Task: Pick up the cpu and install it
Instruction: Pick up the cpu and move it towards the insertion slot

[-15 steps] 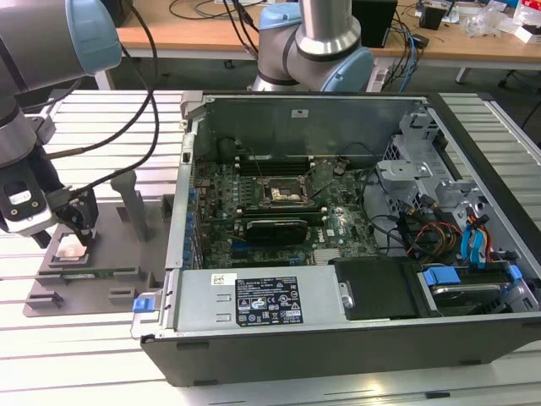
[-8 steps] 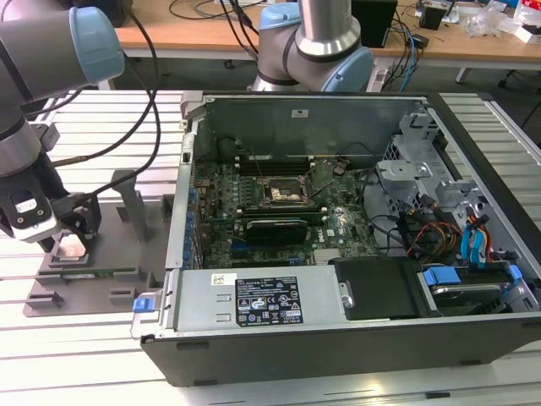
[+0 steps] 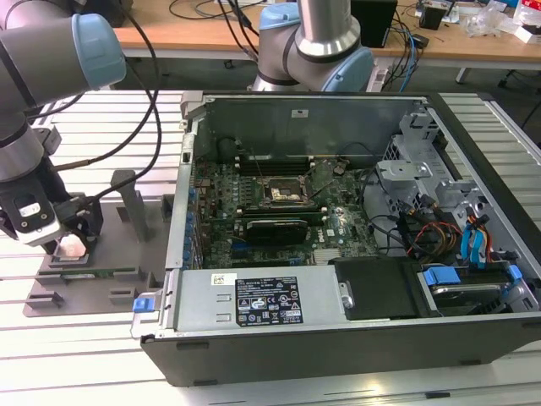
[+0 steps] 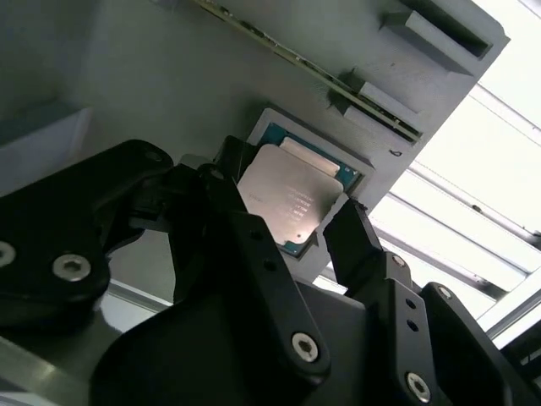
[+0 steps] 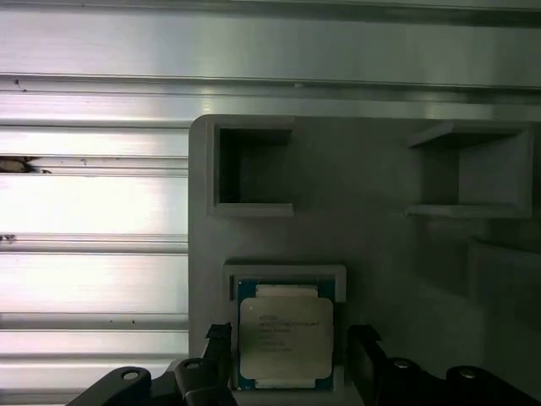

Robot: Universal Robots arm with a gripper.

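1. The gripper (image 3: 69, 245) hangs low over the exterior view's left end of the grey holder plate (image 3: 93, 296). It is spread open and grips nothing. In both wrist views its two black fingers (image 5: 218, 347) stand on either side of the cpu (image 5: 286, 345), outside the raised frame (image 5: 283, 271) that rings it.
2. The cpu lies flat in that square framed recess of the plate, metal top upward. I cannot tell whether either finger touches the frame.
3. The recess sits close to one side edge of the plate, and the slatted aluminium table (image 5: 93, 211) begins just past that edge. On the recess's other side the plate is bare and flat.
4. The cpu's top is pale silver-grey with faint print. It has a stepped rim, and a thin green border of board shows around it.
5. Two open-fronted pockets (image 5: 254, 169) stand on the plate, well apart from the fingers. In the exterior view, upright posts (image 3: 127, 199) rise from the plate between the gripper and the computer case (image 3: 338, 347).
6. The case lies open on the table, just beside the plate's edge on the exterior view's right. It holds a green motherboard (image 3: 342, 224) with a dark metal-framed socket (image 3: 283, 190) near the board's middle. A long black card (image 3: 275, 228) lies just beside the socket, and cables (image 3: 431, 237) crowd the case's end on the exterior view's right.
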